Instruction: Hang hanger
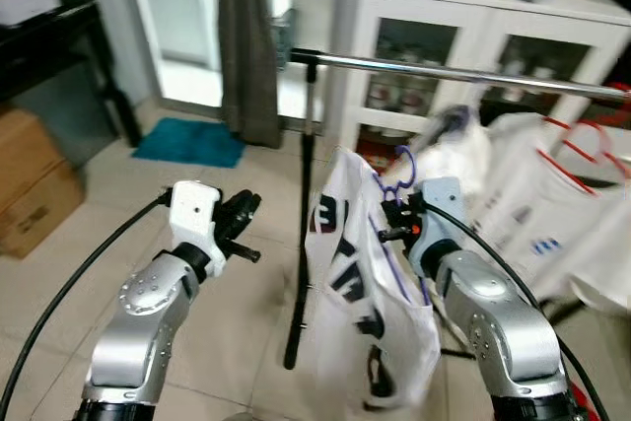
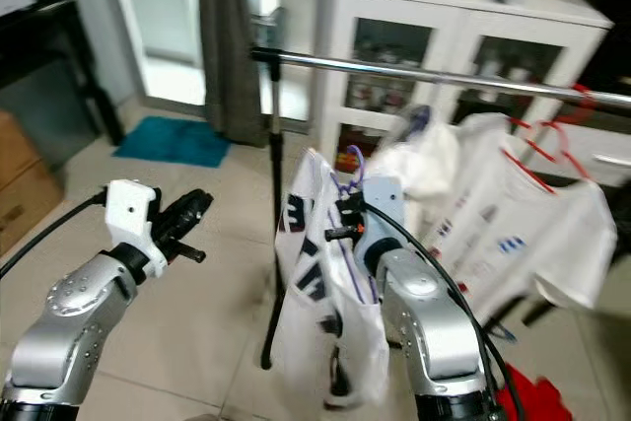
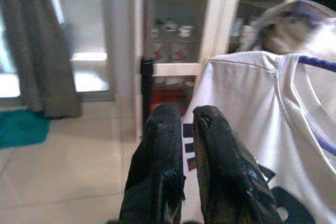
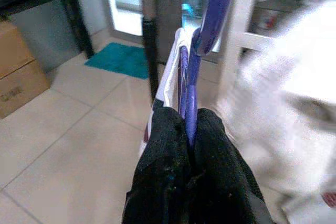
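Gripping purple hanger (image 4: 190, 85): right tool (image 4: 190, 124) clenched | left tool (image 3: 188, 116) closed, empty

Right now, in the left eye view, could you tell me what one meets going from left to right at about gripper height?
Cardboard box → left gripper → black rack pole → white shirt on the purple hanger → right gripper → shirts on red hangers.
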You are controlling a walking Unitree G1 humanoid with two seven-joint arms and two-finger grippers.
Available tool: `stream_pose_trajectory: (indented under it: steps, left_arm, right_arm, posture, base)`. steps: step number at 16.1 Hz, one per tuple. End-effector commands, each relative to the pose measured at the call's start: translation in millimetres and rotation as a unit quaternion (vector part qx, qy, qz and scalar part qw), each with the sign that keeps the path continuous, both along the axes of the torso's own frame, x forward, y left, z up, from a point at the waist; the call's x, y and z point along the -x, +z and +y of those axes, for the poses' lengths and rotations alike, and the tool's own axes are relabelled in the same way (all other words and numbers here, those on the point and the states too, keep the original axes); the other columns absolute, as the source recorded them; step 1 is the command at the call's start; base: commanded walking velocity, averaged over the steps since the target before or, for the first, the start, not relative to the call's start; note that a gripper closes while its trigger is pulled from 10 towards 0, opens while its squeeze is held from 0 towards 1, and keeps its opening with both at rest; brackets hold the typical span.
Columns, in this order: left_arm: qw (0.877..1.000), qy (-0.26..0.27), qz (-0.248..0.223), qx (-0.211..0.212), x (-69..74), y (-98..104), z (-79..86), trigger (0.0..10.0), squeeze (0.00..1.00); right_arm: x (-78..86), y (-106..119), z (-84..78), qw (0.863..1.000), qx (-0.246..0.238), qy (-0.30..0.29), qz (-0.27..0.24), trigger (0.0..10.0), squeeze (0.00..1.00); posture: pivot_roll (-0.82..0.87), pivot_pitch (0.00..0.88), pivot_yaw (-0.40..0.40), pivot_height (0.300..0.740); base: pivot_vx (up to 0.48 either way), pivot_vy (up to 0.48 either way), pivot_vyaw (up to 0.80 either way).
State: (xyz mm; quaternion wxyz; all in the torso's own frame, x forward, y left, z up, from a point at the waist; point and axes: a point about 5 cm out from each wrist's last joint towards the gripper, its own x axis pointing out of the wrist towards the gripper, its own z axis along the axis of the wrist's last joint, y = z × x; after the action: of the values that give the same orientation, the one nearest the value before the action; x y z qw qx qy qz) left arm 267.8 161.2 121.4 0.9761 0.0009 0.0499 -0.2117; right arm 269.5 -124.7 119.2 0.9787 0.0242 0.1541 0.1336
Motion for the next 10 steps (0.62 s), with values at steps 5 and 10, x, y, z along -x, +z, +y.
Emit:
stream_pose_trajectory:
  steps: [5,10]
  left_arm:
    - [1.000,0.006,-0.004,-0.004,-1.1,0.5,-1.5,10.0,0.00]
    - [1.000,0.001,-0.002,0.006,-2.2,0.2,-3.3,10.0,0.00]
  right_arm:
    - [-0.4,0.0,-5.5,1.000,-0.005,-0.024,-0.010,10.0,0.00]
    - [-0.8,1.8,-5.9,1.000,0.006,-0.019,-0.016,10.0,0.00]
  posture:
    - [-0.09,0.000,-0.013,0.740]
    - [-0.09,0.000,-0.016,0.740]
  base:
    - [0.154,0.000,0.00]
    - [0.325,0.000,0.00]
